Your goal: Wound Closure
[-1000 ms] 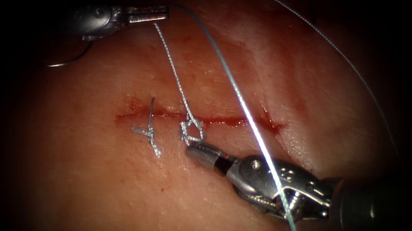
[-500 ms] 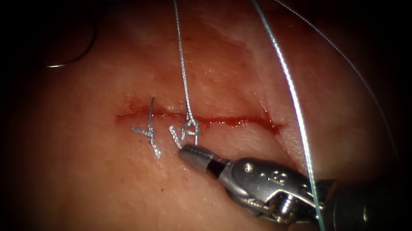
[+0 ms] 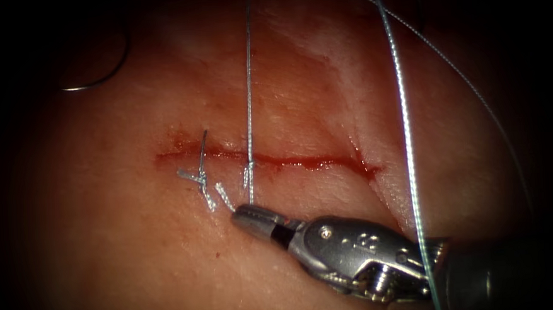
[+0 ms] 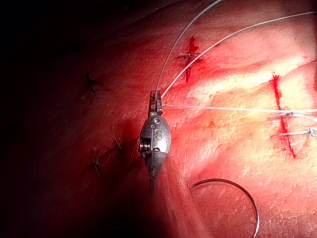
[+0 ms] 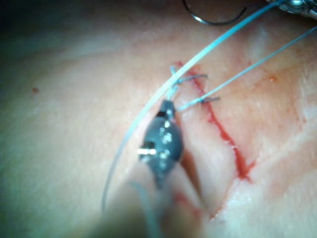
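The cut point(image 3: 302, 163) runs across the tissue point(image 3: 136, 257), with a finished stitch point(image 3: 202, 178) near its left end. My right tool point(image 3: 245, 214) lies just below the cut, jaws shut on the short thread end point(image 3: 224, 197) of a second stitch point(image 3: 247, 175). From that stitch the thread point(image 3: 247, 81) rises taut and straight. In the left wrist view my left tool point(image 4: 156, 101) is shut on the thread point(image 4: 237, 108). The curved needle point(image 3: 99, 76) lies free on the tissue at the far upper left, held by neither tool and not in the tissue point(image 4: 233, 198).
A long slack strand point(image 3: 405, 135) hangs down across my right tool's wrist, and a second thin strand point(image 3: 475, 94) arcs along the right. Red fluid point(image 3: 315, 164) lines the cut. Older dark stitches point(image 4: 94, 163) mark the tissue in the left wrist view.
My left tool has drawn upward past the endoscope view's top edge with the thread. The open loop at the second stitch has pulled down tight. My right tool has shifted slightly left with the short end.
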Controlling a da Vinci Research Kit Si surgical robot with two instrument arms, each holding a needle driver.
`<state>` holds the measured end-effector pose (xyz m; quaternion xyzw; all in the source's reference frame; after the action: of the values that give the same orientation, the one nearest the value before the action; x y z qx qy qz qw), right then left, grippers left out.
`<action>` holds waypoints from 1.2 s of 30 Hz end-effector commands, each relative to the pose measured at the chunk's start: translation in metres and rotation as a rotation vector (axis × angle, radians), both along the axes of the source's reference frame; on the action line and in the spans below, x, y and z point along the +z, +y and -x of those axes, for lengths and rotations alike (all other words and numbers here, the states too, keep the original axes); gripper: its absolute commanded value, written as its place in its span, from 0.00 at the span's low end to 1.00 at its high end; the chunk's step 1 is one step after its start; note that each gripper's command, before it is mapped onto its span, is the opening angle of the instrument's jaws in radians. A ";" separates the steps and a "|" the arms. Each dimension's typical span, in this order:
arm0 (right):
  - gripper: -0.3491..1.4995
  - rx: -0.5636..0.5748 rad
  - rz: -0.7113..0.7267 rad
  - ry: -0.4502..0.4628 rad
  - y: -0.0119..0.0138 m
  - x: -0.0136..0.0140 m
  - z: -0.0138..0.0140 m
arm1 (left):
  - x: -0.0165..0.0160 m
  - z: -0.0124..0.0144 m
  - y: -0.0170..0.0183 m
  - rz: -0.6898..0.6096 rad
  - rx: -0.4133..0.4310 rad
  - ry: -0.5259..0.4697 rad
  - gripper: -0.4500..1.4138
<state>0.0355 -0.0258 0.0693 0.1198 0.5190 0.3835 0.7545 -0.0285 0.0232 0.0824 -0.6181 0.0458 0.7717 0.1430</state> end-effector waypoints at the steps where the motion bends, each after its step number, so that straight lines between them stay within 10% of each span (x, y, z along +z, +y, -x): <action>1: 0.00 -0.002 -0.031 0.016 -0.0006 0.0002 -0.0009 | 0.0006 0.0006 0.0006 0.006 -0.006 0.002 0.00; 36: 0.00 -0.048 -0.175 0.081 -0.0045 0.0004 -0.0006 | 0.0061 0.0021 0.0010 0.062 -0.038 0.137 0.00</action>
<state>0.0354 -0.0297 0.0693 0.2122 0.5103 0.4043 0.7288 -0.0301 0.0238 0.0880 -0.5655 0.0911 0.8085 0.1350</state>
